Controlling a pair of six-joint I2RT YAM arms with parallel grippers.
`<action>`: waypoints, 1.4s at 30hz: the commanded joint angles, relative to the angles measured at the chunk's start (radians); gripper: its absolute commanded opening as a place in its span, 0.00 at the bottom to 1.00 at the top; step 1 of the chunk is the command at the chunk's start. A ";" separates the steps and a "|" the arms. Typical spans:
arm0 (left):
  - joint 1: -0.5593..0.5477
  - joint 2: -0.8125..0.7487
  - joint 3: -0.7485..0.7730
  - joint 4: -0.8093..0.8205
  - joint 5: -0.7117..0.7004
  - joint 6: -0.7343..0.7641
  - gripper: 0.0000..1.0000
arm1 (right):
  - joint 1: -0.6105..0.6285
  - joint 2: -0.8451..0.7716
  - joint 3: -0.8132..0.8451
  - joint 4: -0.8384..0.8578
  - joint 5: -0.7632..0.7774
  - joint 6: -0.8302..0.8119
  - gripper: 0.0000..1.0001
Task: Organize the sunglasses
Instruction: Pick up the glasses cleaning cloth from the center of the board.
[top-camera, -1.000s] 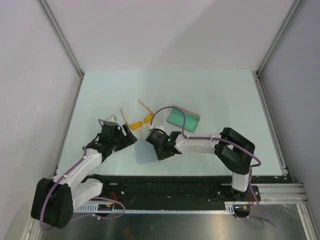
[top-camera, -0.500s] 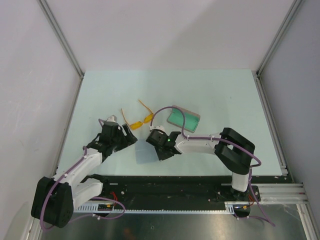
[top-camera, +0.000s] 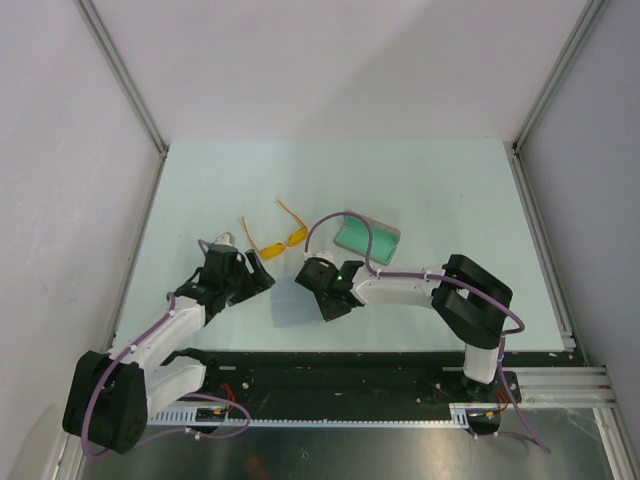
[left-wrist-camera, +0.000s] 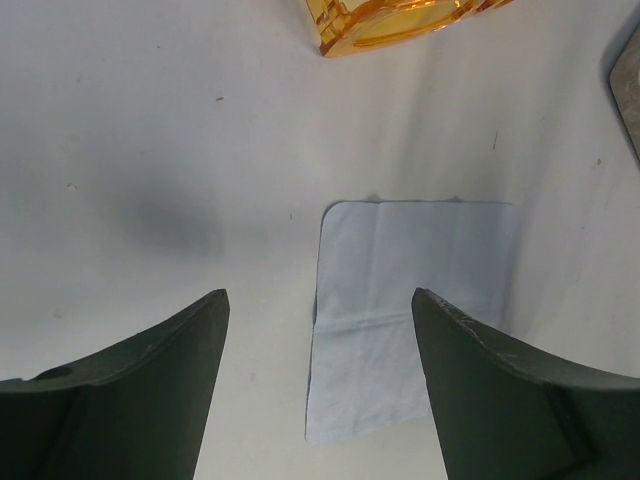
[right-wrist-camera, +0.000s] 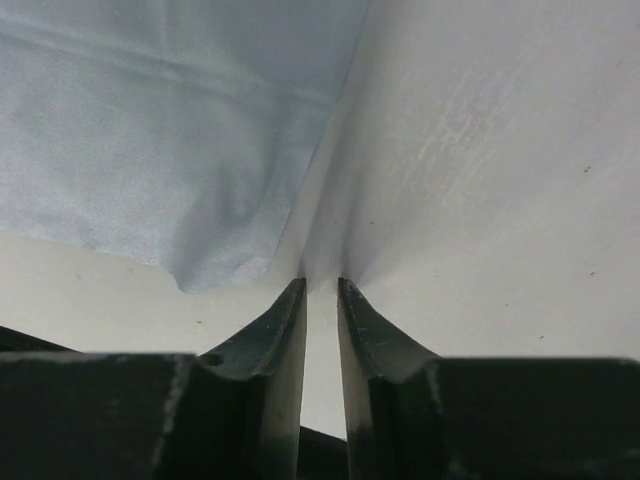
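The sunglasses (top-camera: 274, 241), with orange-yellow lenses and thin orange arms, lie unfolded on the table left of the open case (top-camera: 367, 236). Their lens edge shows at the top of the left wrist view (left-wrist-camera: 395, 22). The light blue cloth (left-wrist-camera: 410, 300) lies flat in front of my left gripper (left-wrist-camera: 320, 300), which is open and empty just near of the glasses (top-camera: 258, 278). My right gripper (right-wrist-camera: 320, 283) is empty and nearly closed just off the cloth's edge (right-wrist-camera: 150, 120) beside a corner. Only bare table lies between its tips. It sits between the glasses and the arm bases (top-camera: 320, 288).
The case is grey-brown outside with teal lining, and its edge shows at the right of the left wrist view (left-wrist-camera: 630, 90). Metal frame rails (top-camera: 135, 100) and side walls border the table on the left and right. The arm bases stand on a black rail (top-camera: 330, 375) at the near edge.
My right gripper has shifted slightly right and away from the bases. My left arm has barely moved. The glasses and case have not moved.
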 joint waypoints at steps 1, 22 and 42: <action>-0.010 -0.002 -0.007 0.035 0.006 -0.013 0.79 | -0.017 -0.046 0.018 0.035 -0.019 0.001 0.32; -0.012 -0.010 -0.010 0.037 -0.004 -0.008 0.79 | -0.001 0.062 0.076 0.069 -0.079 0.004 0.38; -0.012 -0.010 -0.012 0.041 -0.012 -0.005 0.80 | 0.033 0.104 0.159 -0.101 0.045 -0.016 0.00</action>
